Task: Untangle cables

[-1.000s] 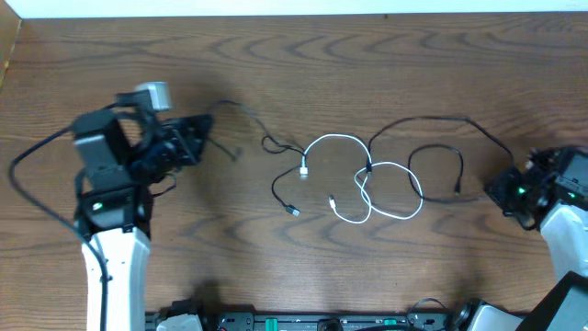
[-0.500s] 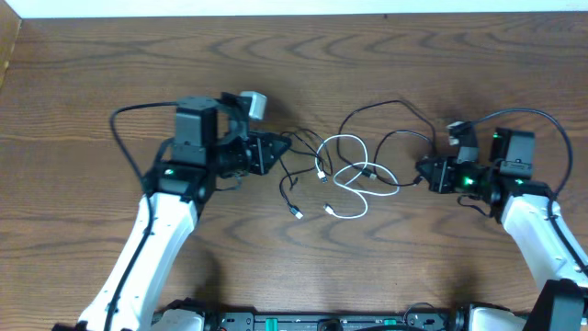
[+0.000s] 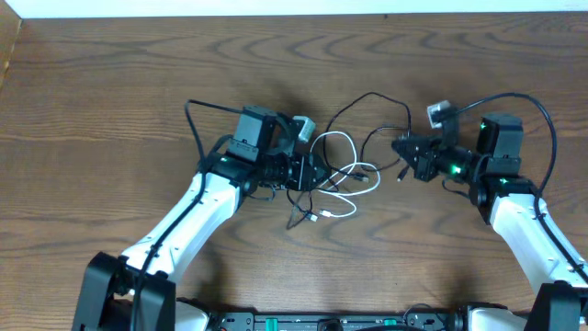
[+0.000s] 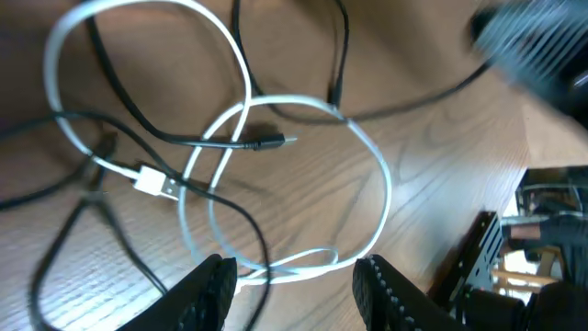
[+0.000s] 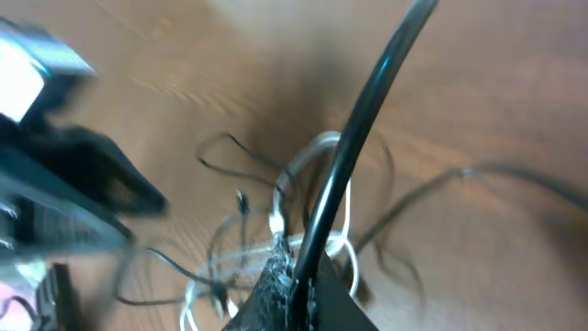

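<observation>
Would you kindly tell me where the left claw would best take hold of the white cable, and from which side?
Probably the outer curve of the big loop in the white cable, coming straight down with the left claw. That stretch lies flat on the bare table with no black cable crossing it. Near its plug, black strands cross close by.

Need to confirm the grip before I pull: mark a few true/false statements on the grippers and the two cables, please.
1. The right gripper is shut on the black cable. True.
2. The left gripper is shut. False: its jaws stand apart over the white cable.
3. The two cables lie fully separated. False: they cross in several places.
4. The white cable forms loops. True.
</observation>
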You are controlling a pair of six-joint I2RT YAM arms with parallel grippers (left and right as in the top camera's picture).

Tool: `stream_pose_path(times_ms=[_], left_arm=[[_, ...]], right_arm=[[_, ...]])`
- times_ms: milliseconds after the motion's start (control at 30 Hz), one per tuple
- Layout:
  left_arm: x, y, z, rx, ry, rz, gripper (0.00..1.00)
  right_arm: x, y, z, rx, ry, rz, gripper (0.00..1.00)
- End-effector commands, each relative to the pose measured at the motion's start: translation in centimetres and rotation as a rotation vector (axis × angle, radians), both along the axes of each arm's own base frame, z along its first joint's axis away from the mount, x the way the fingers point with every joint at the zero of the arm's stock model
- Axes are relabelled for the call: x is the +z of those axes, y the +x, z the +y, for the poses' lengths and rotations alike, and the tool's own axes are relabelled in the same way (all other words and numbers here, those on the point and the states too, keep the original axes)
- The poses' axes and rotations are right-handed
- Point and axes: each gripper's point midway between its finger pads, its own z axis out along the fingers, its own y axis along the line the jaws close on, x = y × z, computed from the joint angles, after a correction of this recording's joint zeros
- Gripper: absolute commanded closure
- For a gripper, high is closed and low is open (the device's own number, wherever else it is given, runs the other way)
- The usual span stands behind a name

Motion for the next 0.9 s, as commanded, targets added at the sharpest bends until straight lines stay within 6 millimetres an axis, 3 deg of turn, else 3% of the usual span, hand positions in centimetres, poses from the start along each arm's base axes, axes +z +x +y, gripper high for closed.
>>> stream_pose_path(times_ms=[0, 100, 233, 400, 600, 867], left_arm=[[-0.5, -0.4, -1.0, -0.036, 0.016, -0.005, 0.54], [-1.6, -0.8, -1.4, -0.043, 0.061, -0.003, 0.54], [-2.6, -0.9, -1.3, -0.031, 0.13, -0.019, 0.54], [-2.9, -0.7, -1.2, -0.021, 0.158, -0.035, 0.54], [-2.9, -0.7, -1.2, -0.021, 0.158, -0.035, 0.54], [-2.9, -0.7, -1.2, -0.021, 0.159, -0.035, 0.54]], right_arm=[[4.5, 0.5, 0.7, -0.008, 0.121, -0.038, 0.99], [8.1, 1.8, 0.0, -0.093, 0.167, -0.129, 0.99], [11.3, 2.7, -1.6, -0.233, 0.185, -0.17, 0.99], [12.8, 2.5, -3.5, -0.378, 0.126, -0.082, 0.99], [14.0, 1.7, -6.6, -0.519, -0.099, 0.009, 0.99], [20.0, 0.6, -11.1, -0.684, -0.358, -0.096, 0.99]])
